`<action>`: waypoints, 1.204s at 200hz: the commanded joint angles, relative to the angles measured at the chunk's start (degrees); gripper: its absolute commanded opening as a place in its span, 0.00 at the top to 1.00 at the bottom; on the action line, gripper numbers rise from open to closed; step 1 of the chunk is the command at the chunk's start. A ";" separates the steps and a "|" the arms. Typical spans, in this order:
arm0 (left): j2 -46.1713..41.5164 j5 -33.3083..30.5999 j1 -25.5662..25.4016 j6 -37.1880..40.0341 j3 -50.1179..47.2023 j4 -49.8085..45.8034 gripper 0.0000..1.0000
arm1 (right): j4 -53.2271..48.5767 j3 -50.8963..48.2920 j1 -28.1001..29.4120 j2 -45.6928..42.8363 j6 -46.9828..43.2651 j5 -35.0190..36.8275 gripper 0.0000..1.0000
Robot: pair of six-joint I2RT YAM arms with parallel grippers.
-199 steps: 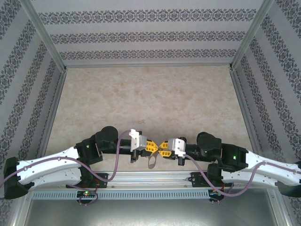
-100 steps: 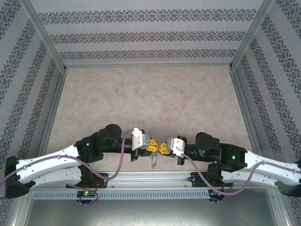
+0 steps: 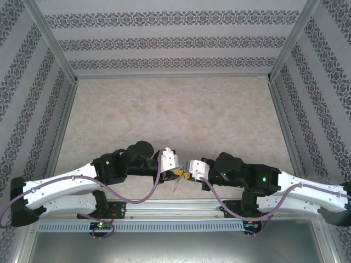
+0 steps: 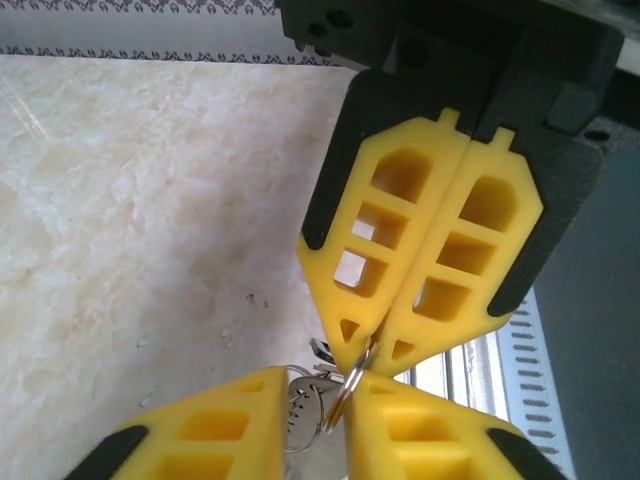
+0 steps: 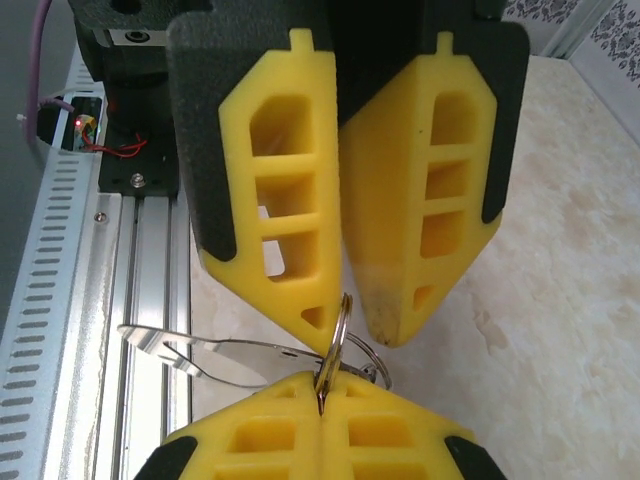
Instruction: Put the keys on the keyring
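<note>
The two grippers meet tip to tip at 6 o'clock on the table [image 3: 175, 109], right at its near edge. The left arm reaches in from 9 o'clock and the right arm from 3.

The right gripper [image 5: 322, 388] has its jaws pressed flat together on the ring [image 5: 336, 340]. The wire stands on edge in the seam between its yellow fingers. The left gripper [image 5: 355, 330] has its jaws parted a little. The top of the ring sits in the narrow gap between its tips and is not squeezed. The key [image 5: 230, 362] is a flat silvery blade that sticks out from the ring toward 6 o'clock, clear of the table. I cannot tell whether it is threaded on or only caught against the wire.

A second ago both elbows sat wider apart and the yellow fingers showed broadly from above. Now the elbows have drawn in toward the middle, and the wrist housings cover most of the yellow. The meeting spot has hardly shifted.

From above, the ring and key are only a pale sliver hanging below the tips. The right wrist camera shows the blade's full length and the left jaws' gap. The left wrist camera shows the right fingers' closed seam pinching the ring, with the key's end bunched beside it.
</note>
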 commanded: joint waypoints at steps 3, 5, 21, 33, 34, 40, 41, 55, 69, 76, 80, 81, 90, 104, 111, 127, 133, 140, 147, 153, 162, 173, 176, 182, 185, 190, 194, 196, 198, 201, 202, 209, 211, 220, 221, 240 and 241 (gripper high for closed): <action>0.07 0.70 -0.55 0.88 0.95 -0.20 0.87 | 0.44 2.19 -0.73 0.11 0.23 -2.15 1.00; 0.04 0.82 -0.55 0.89 0.87 -0.08 0.88 | 0.44 2.23 -0.73 0.17 0.19 -2.18 1.00; 0.20 1.55 -0.55 0.80 0.50 0.57 0.96 | 0.26 2.17 -0.96 0.49 0.36 -2.24 1.00; -0.12 2.04 -0.55 0.70 0.15 1.17 1.00 | 0.22 2.06 -1.09 0.43 0.40 -2.36 1.00; -0.13 2.08 -0.55 0.71 0.15 1.19 1.00 | 0.24 2.02 -1.13 0.41 0.42 -2.36 1.00; -0.21 2.28 -0.55 0.66 -0.03 1.34 1.00 | 0.24 2.06 -1.15 0.35 0.49 -2.36 1.00; -0.22 2.38 -0.55 0.65 -0.07 1.41 1.00 | 0.26 2.06 -1.20 0.33 0.51 -2.36 1.00; -0.63 2.97 -0.55 0.52 -0.33 1.82 1.00 | 0.26 1.97 -1.31 0.19 0.62 -2.27 1.00; -1.56 3.30 -0.55 0.21 -0.97 2.74 1.00 | 0.35 1.80 -1.30 0.12 0.66 -2.27 1.00; -2.18 3.46 -0.55 -0.04 -1.47 3.65 1.00 | 0.44 1.71 -1.26 -0.09 0.65 -2.27 0.96; -2.57 3.59 -0.55 -0.24 -1.78 4.16 1.00 | 0.55 1.63 -1.29 -0.11 0.70 -2.23 0.92; -2.64 3.65 -0.55 -0.29 -1.88 4.27 1.00 | 0.63 1.58 -1.31 -0.20 0.70 -2.25 0.91; -3.66 3.87 -0.55 -0.79 -2.66 5.69 1.00 | 1.08 1.25 -1.28 -0.65 0.71 -2.27 0.85; -5.26 4.31 -0.48 -1.53 -3.90 7.65 1.00 | 1.98 0.60 -1.33 -1.75 0.88 -2.43 0.81; -5.93 4.77 -0.54 -1.92 -4.56 8.59 1.00 | 2.42 0.32 -1.34 -2.51 0.93 -2.49 0.80; -7.14 5.72 -0.46 -2.79 -5.69 10.58 1.00 | 3.44 -0.45 -1.32 -4.24 0.97 -2.95 0.78; -7.49 5.94 -0.46 -3.00 -6.05 11.15 1.00 | 3.81 -0.72 -1.32 -4.94 0.97 -3.18 0.77; -7.76 6.28 -0.46 -3.29 -6.34 11.86 1.00 | 4.23 -0.99 -1.27 -5.66 1.06 -3.37 0.77; -8.04 6.57 -0.46 -3.55 -6.81 12.84 1.00 | 4.61 -1.26 -1.34 -6.24 1.06 -3.50 0.77; -8.27 6.93 -0.45 -3.88 -7.19 13.82 1.00 | 4.78 -1.50 -1.32 -6.65 1.06 -3.78 0.78; -8.45 7.48 -0.46 -4.34 -7.66 15.23 1.00 | 5.01 -1.63 -1.26 -7.03 1.06 -4.02 0.80; -8.53 7.90 -0.46 -4.72 -8.12 16.49 1.00 | 5.03 -1.63 -1.25 -7.11 1.11 -4.64 0.81; -8.45 7.99 -0.46 -4.81 -8.18 16.65 1.00 | 5.01 -1.63 -1.31 -7.01 1.15 -4.84 0.81; -8.39 8.05 -0.46 -4.90 -8.29 16.99 1.00 | 5.01 -1.63 -1.32 -6.77 1.15 -5.34 0.81; -8.34 8.10 -0.46 -4.92 -8.34 17.14 1.00 | 5.01 -1.55 -1.30 -6.69 1.12 -5.61 0.81; -8.27 8.08 -0.46 -4.99 -8.30 17.29 1.00 | 5.01 -1.54 -1.30 -6.49 1.15 -5.96 0.81; -8.22 8.17 -0.46 -4.99 -8.37 17.34 1.00 | 4.97 -1.49 -1.29 -6.41 1.10 -6.27 0.82; -8.14 8.18 -0.44 -4.99 -8.34 17.38 1.00 | 5.00 -1.46 -1.30 -6.38 1.13 -6.37 0.82; -8.12 8.25 -0.45 -4.99 -8.35 17.48 1.00 | 5.01 -1.46 -1.33 -6.26 1.14 -6.53 0.82; -8.14 8.27 -0.46 -5.05 -8.35 17.57 1.00 | 5.02 -1.45 -1.28 -6.08 1.17 -6.71 0.82; -8.15 8.28 -0.46 -5.06 -8.32 17.61 1.00 | 5.02 -1.50 -1.27 -6.09 1.20 -6.78 0.82; -8.11 8.29 -0.46 -5.12 -8.37 17.81 1.00 | 5.01 -1.57 -1.31 -5.87 1.26 -7.13 0.82; -8.20 8.35 -0.46 -5.16 -8.38 17.85 1.00 | 4.97 -1.59 -1.29 -5.87 1.24 -7.24 0.82; -8.25 8.36 -0.46 -5.17 -8.43 18.14 1.00 | 4.94 -1.63 -1.33 -5.46 1.36 -7.53 0.82; -8.28 8.32 -0.46 -5.17 -8.50 18.16 1.00 | 4.93 -1.63 -1.29 -5.43 1.34 -7.54 0.82; -8.58 8.27 -0.46 -5.36 -8.86 19.17 1.00 | 4.84 -1.81 -1.42 -5.04 1.63 -7.63 0.82; -8.58 8.28 -0.46 -5.35 -8.89 19.16 1.00 | 4.88 -1.81 -1.42 -5.04 1.61 -7.67 0.82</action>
